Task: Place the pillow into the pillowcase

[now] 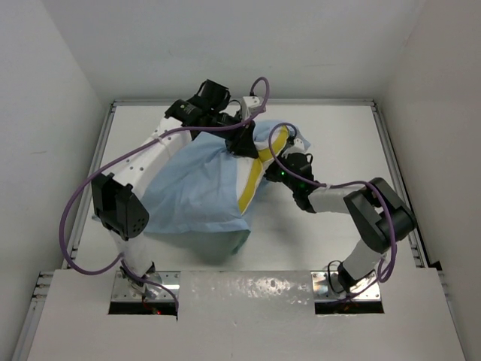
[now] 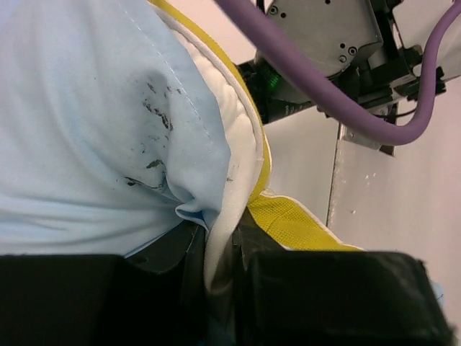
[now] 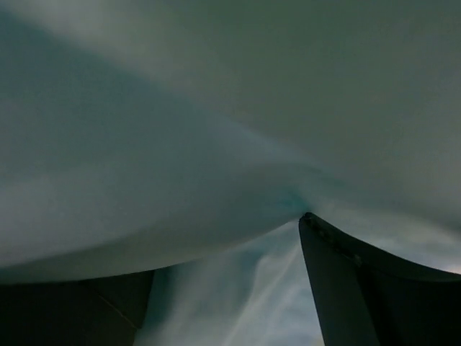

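The light blue pillowcase lies bunched at mid-table, with the pillow's yellow edge and a white corner sticking out of its right side. My left gripper reaches in from the back. In the left wrist view the left gripper is shut on the pillow's white edge, and the pillowcase hem lies against its left finger. My right wrist is pushed into the fabric and its fingers are hidden there. In the right wrist view the right gripper stands open, surrounded by pale blue cloth.
The white table has raised walls at the back and both sides. A metal rail runs along the right edge. The purple cable and the right arm's body hang close above the pillow in the left wrist view.
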### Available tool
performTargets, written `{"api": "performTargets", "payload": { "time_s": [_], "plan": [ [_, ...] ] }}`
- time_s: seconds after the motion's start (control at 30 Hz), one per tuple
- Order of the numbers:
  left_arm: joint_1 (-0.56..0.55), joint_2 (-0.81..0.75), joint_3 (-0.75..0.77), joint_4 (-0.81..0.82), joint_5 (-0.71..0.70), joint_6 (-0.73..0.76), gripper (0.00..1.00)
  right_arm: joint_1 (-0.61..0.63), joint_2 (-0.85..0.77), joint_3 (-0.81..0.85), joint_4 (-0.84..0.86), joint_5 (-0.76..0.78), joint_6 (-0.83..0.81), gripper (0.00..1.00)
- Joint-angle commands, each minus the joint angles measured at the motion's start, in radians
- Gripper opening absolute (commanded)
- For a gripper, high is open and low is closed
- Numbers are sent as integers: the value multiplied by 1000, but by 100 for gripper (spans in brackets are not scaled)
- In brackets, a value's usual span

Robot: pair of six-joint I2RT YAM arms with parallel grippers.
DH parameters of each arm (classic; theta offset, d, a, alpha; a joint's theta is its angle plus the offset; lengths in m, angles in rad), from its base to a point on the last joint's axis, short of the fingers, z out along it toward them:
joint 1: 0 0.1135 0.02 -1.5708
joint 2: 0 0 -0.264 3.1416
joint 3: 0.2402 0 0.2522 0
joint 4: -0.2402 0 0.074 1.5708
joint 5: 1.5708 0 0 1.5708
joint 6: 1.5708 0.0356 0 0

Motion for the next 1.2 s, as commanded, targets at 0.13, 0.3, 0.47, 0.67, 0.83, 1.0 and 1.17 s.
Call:
{"api": "performTargets", "payload": {
  "time_s": [0.13, 0.3, 0.47, 0.67, 0.83, 1.0, 1.17],
  "plan": [
    [5, -24, 4, 158, 77, -63, 0, 12, -186, -164, 317, 42, 16, 78],
    [10, -15, 10, 191, 100, -83, 0, 22, -357, -210, 119, 117, -26, 67],
    [12, -9, 13, 207, 121, -109, 0, 24, -291, -170, 138, 154, 41, 65],
    [10, -27, 8, 250, 176, -161, 0, 24, -132, -57, 101, 237, 61, 72],
    [12, -39, -16, 279, 260, -212, 0, 24, 8, 78, 137, 310, 74, 73],
    [42, -65, -88, 328, 285, -296, 0, 22, 73, 37, 262, 497, 120, 0],
    [114, 9, -35, 39, -55, 41, 0, -121, -197, -177, 174, 366, 64, 0]
  ]
}}
